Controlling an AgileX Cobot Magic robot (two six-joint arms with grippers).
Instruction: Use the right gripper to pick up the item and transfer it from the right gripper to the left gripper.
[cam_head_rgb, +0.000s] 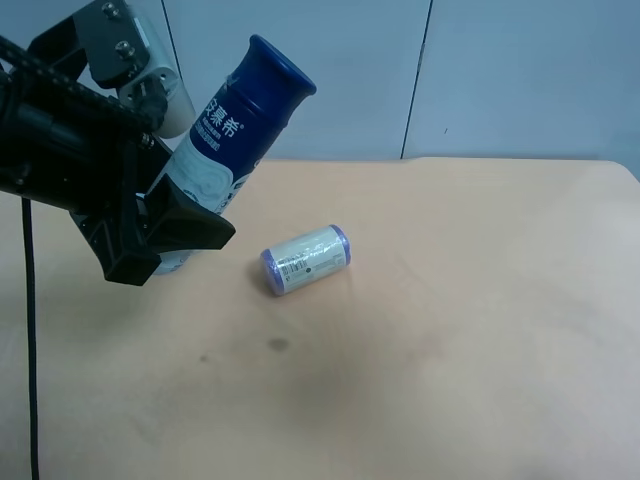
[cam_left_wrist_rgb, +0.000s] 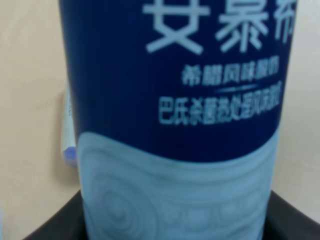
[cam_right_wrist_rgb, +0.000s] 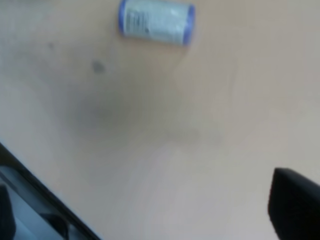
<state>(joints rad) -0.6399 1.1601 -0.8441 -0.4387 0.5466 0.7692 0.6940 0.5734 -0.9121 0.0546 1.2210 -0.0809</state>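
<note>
The bottle (cam_head_rgb: 235, 120), with its dark navy end up and a white and pale-blue label with lettering, is held tilted in the air above the table's left part. The arm at the exterior high view's left grips its lower body; the left wrist view shows this is my left gripper (cam_head_rgb: 175, 235), shut on the bottle (cam_left_wrist_rgb: 170, 100), with black fingers (cam_left_wrist_rgb: 47, 227) on both sides. Of my right gripper both black fingertips show, wide apart and empty, above bare table. The right arm is out of the exterior high view.
A short cream roll with purple ends (cam_head_rgb: 305, 260) lies on the tan table (cam_head_rgb: 460, 350) near its middle; it also shows in the right wrist view (cam_right_wrist_rgb: 156, 22). A small dark stain (cam_head_rgb: 278, 345) lies in front of it. A table edge (cam_right_wrist_rgb: 45, 200) shows.
</note>
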